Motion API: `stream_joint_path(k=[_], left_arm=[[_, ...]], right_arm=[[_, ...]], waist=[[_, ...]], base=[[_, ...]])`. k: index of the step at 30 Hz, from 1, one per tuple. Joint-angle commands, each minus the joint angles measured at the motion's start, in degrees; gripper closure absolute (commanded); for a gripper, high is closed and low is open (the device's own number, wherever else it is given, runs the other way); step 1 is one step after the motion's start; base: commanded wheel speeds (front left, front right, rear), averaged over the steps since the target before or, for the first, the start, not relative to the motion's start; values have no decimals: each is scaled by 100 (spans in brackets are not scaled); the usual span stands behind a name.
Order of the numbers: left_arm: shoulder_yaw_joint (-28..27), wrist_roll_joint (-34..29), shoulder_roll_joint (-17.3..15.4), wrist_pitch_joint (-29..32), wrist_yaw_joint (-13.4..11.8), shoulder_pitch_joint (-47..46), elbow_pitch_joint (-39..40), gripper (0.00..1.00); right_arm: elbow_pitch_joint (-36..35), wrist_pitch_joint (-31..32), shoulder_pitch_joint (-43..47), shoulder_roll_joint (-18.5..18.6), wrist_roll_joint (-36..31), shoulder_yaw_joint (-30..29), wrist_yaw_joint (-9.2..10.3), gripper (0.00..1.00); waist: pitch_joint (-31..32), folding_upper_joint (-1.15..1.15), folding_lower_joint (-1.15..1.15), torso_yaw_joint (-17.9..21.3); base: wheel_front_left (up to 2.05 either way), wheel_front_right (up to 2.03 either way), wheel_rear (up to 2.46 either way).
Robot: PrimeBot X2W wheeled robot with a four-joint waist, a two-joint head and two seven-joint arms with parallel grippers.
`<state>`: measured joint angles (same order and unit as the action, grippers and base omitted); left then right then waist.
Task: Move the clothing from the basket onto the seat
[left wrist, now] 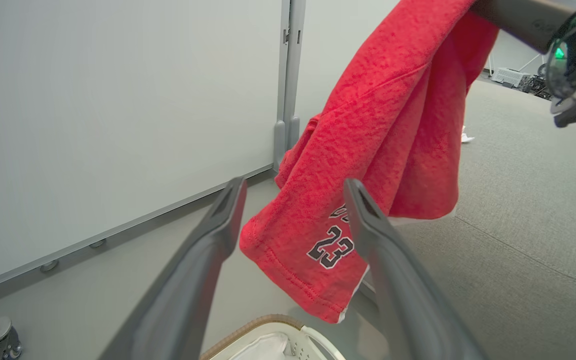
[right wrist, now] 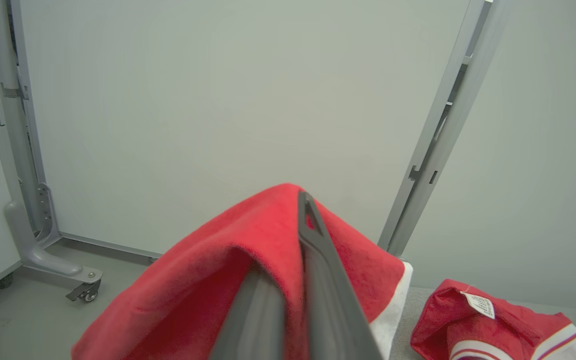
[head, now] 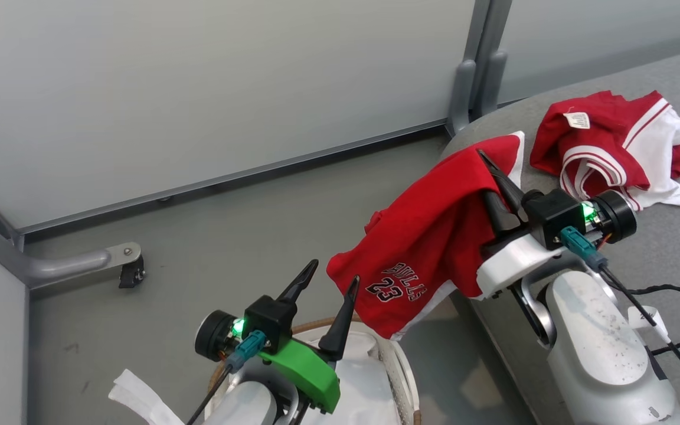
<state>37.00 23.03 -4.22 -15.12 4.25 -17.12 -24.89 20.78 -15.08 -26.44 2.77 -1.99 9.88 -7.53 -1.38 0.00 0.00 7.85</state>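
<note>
1. The right jaws are closed on the 23 garment (head: 428, 236). Its red cloth drapes over their fingers (head: 502, 183), and one dark finger lies bare on top of the fold.
2. That garment hangs at the rounded left edge of the seat (head: 670, 248). Its upper part, with a white band, lies over the grey cushion. The lower part, with the navy number, dangles past the edge above the floor (head: 198, 248). I cannot tell whether the cloth touches the seat.
3. In the left wrist view the garment's lowest corner hangs just above the basket (left wrist: 263, 322), apart from its brown rim.
4. The striped garment (head: 605, 141) lies crumpled on the seat, beyond the right wrist. It is near the held garment but apart from it, with a white label facing up.
5. The left jaws stand wide open and hold nothing. Their fingers (head: 300, 282) point up and away over the basket, with the tips close to the hanging hem.
6. The basket sits on the floor just beside the seat's front, partly hidden by the left arm. A white liner (head: 363, 378) shows inside it.
</note>
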Motion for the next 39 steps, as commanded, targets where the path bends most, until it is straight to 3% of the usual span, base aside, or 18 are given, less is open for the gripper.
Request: stream_joint_path(k=[1,13,21,31,39], left_arm=[[-52,-113,28,-4,33,50,46,0],[-107,-558,56,-4,193,-197,77,0],[-53,-727,-6,-4,265,-297,-54,0],[46,-836,-112,-4,296,-470,-40,0],[50,-957,-225,-4,304,-760,96,0]], right_arm=[[-52,-14,45,21,-51,-73,8,100],[-373,-14,259,13,-172,-685,7,100],[-431,-14,351,14,-44,-762,7,100],[-483,-14,-129,61,-290,-891,7,100],[-487,-15,-1436,842,-608,-1596,8,100]], waist=[[-198,0,0,294],[-952,0,0,1607],[-1186,0,0,2152],[-1590,0,0,2075],[-2221,0,0,1579]], base=[[0,0,0],[0,0,0],[0,0,0],[0,0,0],[0,0,0]])
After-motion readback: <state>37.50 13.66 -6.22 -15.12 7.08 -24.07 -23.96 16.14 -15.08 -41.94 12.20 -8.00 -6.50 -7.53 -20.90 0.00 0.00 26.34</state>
